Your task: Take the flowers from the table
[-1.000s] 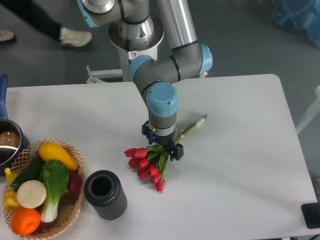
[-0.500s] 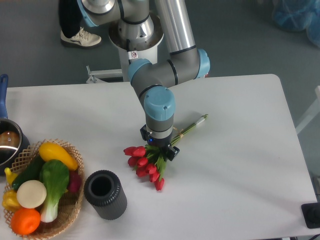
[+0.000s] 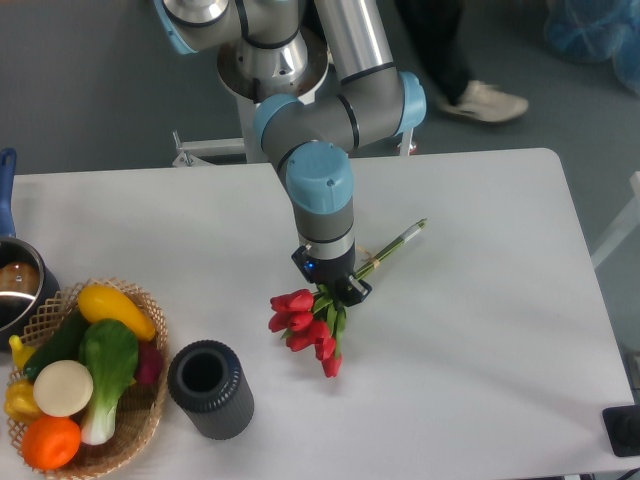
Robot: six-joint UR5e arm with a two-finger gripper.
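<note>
The flowers (image 3: 308, 323) are a bunch of red tulip buds with green leaves; their thin green stems (image 3: 398, 242) run up to the right. They are at the middle of the white table (image 3: 480, 330). My gripper (image 3: 335, 286) points straight down and is shut on the bunch where leaves meet stems. The buds hang out to the lower left of the fingers. The bunch looks held just above the tabletop; I cannot tell whether the buds still touch it.
A black cylindrical cup (image 3: 210, 388) stands left of the flowers near the front edge. A wicker basket (image 3: 152, 303) of toy vegetables sits at the front left. A pot (image 3: 15, 285) is at the left edge. A person's foot (image 3: 485, 100) is behind the table.
The gripper and the bunch have moved together a little to the right and seemingly upward. The person behind the table has walked from left to right.
</note>
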